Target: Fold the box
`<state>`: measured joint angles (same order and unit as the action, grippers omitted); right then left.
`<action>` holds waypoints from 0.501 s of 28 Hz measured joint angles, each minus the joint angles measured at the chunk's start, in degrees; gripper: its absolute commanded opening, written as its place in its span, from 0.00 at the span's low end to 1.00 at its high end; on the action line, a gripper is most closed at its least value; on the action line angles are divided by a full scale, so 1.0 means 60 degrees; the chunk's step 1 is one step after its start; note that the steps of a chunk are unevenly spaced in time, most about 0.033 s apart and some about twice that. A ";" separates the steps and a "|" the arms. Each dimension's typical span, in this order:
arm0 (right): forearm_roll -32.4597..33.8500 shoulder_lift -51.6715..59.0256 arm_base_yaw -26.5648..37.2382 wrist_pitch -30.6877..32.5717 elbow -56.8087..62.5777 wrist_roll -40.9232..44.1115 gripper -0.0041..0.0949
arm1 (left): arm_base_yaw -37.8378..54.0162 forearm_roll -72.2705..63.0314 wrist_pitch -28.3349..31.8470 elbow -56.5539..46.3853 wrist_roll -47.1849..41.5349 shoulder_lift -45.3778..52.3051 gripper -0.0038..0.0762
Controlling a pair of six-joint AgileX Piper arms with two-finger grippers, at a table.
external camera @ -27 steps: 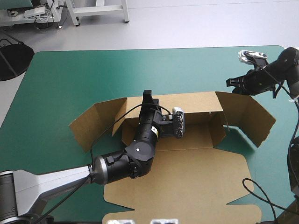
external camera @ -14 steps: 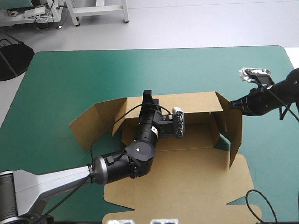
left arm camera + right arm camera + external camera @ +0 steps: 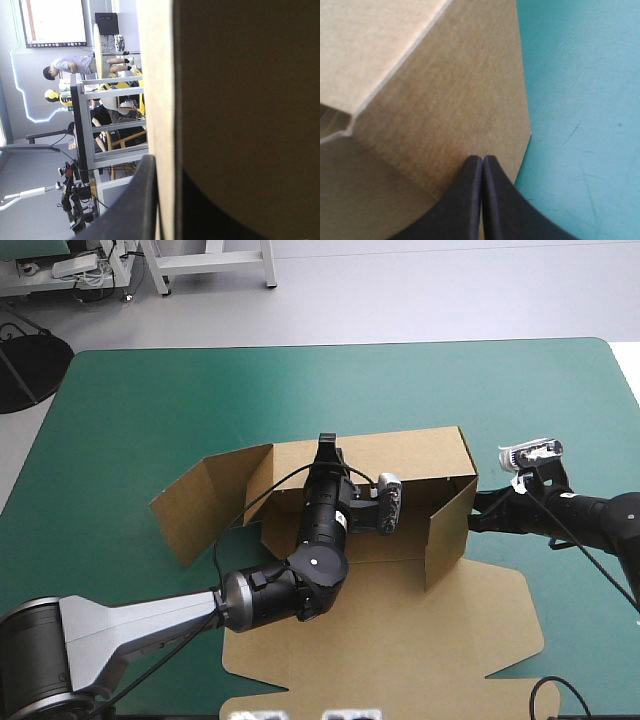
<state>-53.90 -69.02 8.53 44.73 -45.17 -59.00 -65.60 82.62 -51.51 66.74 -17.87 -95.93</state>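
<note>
Cardboard covers the near middle of the teal-green table cover (image 3: 130, 410): the cut brown board box (image 3: 405, 540) sits at the table's centre, with its broad lid panel (image 3: 400, 640) lying flat toward the near edge. Just beyond that panel is the right end flap (image 3: 447, 530), which a moment earlier splayed outward over the cover. It now stands upright across the right end of the tray. The right gripper (image 3: 482, 515) has swung it in, its black fingers pressed together into a single point against the flap's outer face, and the right arm has dropped low and come inward with it. Farther back, the left gripper (image 3: 328, 452) pinches the raised far wall (image 3: 410, 455) much as before, the board sandwiched between its nearly closed fingers. The left end flap (image 3: 195, 508) is still splayed outward. On this reading one end is formed, while the left end and the tucking remain.
</note>
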 measured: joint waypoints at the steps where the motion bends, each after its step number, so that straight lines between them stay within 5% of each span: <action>1: -0.0040 0.0008 0.0000 -0.0052 0.0020 -0.0093 0.15 | 0.0000 0.0008 -0.0023 0.0000 0.0000 0.0000 0.04; 6: 0.0383 0.0008 0.0000 -0.0168 0.0019 -0.0264 0.40 | -0.0012 0.0027 -0.0165 0.0000 -0.0113 0.0000 0.04; 14: 0.1546 0.0478 0.0000 -0.0020 0.0028 -0.0295 0.41 | -0.0028 0.0293 -0.0196 -0.0055 -0.0756 0.0027 0.04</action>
<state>-44.62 -66.15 8.53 44.61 -45.00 -60.77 -65.77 84.38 -52.68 66.41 -22.41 -95.77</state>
